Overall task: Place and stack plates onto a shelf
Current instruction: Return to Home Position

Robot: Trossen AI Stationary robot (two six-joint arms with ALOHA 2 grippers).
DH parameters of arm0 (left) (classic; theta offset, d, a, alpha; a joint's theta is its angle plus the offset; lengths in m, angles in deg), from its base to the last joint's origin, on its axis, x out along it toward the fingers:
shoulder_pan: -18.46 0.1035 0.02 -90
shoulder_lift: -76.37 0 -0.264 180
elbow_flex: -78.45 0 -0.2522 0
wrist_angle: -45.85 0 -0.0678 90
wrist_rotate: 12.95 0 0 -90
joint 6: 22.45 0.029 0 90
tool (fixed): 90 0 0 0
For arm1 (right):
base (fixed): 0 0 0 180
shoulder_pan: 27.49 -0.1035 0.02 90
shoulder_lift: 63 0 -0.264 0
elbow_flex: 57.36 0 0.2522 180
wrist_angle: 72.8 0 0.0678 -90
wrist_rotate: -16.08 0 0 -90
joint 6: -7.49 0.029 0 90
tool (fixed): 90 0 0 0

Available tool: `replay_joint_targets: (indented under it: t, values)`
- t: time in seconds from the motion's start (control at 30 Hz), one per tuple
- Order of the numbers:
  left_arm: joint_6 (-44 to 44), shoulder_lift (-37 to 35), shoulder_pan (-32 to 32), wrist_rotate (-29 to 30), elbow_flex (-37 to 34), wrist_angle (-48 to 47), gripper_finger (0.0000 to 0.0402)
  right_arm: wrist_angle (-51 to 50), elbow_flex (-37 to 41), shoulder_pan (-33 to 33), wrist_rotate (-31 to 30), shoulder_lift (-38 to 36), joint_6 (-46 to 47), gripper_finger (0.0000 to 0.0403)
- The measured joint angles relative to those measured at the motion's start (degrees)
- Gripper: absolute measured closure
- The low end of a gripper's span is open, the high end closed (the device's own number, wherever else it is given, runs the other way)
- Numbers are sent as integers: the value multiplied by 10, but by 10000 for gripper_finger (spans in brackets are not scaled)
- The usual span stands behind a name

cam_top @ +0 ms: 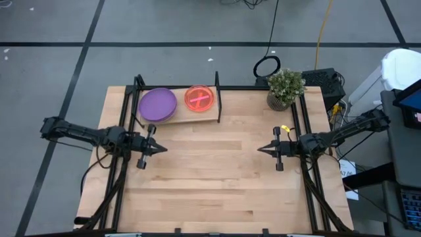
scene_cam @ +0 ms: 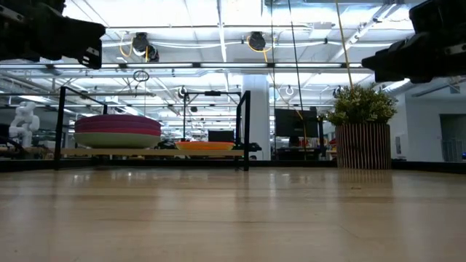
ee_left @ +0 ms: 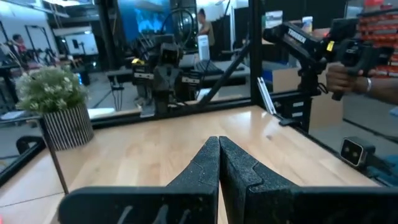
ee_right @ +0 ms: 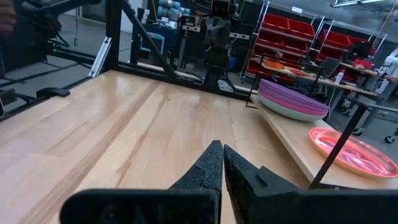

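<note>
Round plastic plates (cam_top: pixel 158 104) — pale wooden shelf (cam_top: pixel 191 117).

At the wooden counter's (cam_top: pixel 217 178) back we have the light-wood, black-framed shelf (cam_top: pixel 183 118): purple-topped plastic plate stack (cam_top: pixel 158 104) on its left half, pink translucent plates (cam_top: pixel 199 98) on its right, small potted plant (cam_top: pixel 285 87) farther right.

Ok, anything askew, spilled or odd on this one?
Nothing stands out: the purple-topped stack and the pink-topped stack sit level, side by side on the shelf; the left gripper and right gripper hover shut above the table.
</note>
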Motion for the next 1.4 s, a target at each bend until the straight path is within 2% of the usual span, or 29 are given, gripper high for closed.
replay_joint_targets:
  t: [0.13,0.4,0.57,0.77,0.97,1.2,1.27,1.4]
  values:
    - [-16,-26,0,12,-39,18,399,0,0,0,-1,-4,0,403]
    - [-18,-73,0,11,-41,-2,399,-9,1,0,-3,-23,-7,403]
    - [-9,-115,1,27,-41,-36,399,-46,1,0,-16,-77,-11,403]
    - [-22,-153,5,40,-41,-66,399,-102,1,0,-16,-181,-34,403]
    - [-26,-162,4,40,-41,-67,399,-197,1,0,14,-289,-51,403]
    - [-27,-163,4,40,-41,-61,399,-204,1,26,16,-289,-61,403]
    - [-27,-163,4,40,-41,-61,399,-224,1,42,35,-289,-51,403]
    - [-28,-164,4,40,-40,-58,399,-237,1,84,110,-289,-32,403]
